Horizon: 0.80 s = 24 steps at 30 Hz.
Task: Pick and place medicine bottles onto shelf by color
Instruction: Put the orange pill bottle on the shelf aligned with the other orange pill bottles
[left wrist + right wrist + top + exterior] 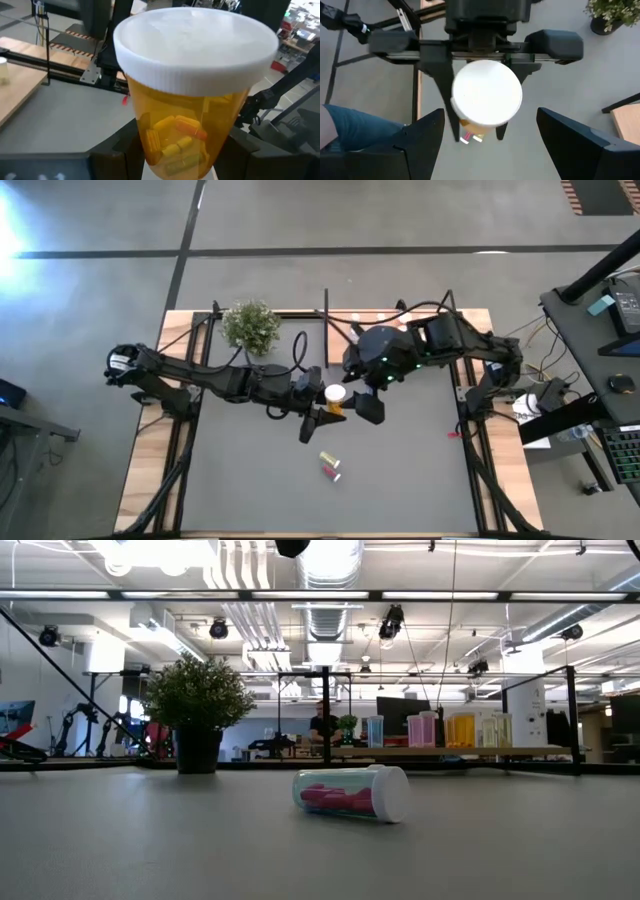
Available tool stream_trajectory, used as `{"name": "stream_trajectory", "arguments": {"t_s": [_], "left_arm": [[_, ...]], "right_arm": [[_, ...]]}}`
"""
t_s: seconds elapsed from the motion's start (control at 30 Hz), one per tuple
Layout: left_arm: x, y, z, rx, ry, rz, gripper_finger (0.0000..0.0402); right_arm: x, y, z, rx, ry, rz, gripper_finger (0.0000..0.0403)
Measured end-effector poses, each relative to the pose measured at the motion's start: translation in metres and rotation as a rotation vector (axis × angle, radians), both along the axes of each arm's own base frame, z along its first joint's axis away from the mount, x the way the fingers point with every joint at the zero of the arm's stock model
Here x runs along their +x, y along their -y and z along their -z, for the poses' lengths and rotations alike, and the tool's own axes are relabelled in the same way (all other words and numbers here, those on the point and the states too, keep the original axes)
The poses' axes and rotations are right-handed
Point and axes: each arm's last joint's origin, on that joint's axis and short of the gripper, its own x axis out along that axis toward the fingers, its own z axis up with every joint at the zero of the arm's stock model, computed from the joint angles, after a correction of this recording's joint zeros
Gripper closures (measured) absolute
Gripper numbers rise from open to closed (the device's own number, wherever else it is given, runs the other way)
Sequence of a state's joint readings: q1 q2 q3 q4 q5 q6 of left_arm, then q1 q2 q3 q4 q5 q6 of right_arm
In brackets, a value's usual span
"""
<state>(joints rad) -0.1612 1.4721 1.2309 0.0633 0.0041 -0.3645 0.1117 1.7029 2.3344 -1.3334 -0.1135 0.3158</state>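
- Orange translucent medicine bottle with a wide white ribbed cap (195, 75), capsules visible inside, held upright above mid-table, clamped between the dark fingers of the left gripper (325, 412).
- In the right wrist view, same bottle seen cap-on (486, 100), pinched from both sides by the left gripper's fingers (440, 95).
- Right gripper (368, 402) set just beside that bottle, opposite the left one, jaws spread wide around nothing, its two dark fingers (425, 137) flanking the cap with clear gaps either side.
- Below and nearer the table's front edge than both grippers, two small bottles lying on their sides on the dark grey tabletop (400, 470): a yellow-green one (328, 458) and a pink one (331, 472), close together.
- Pink bottle with white cap (352, 794) lying flat in the low view.
- Beyond the grippers, at the table's far edge, light wooden shelf with thin black posts (450, 751) carrying upright pink, orange and yellow-green bottles.
- Green bushy plant in a dark pot (250, 326) behind the left arm.
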Motion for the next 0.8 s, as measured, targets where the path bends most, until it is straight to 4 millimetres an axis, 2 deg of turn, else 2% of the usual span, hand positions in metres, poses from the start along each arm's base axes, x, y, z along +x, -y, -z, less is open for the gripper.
{"name": "stream_trajectory", "arguments": {"t_s": [0.57,0.8], "left_arm": [[0.005,0.001,0.005,-0.02,-0.014,0.038,0.0242],[0.005,0.001,0.004,0.018,-0.003,0.042,0.0242]], "right_arm": [[0.023,0.005,0.015,0.041,-0.024,-0.031,0.0098],[0.026,0.005,0.017,0.032,-0.01,-0.042,0.0117]]}}
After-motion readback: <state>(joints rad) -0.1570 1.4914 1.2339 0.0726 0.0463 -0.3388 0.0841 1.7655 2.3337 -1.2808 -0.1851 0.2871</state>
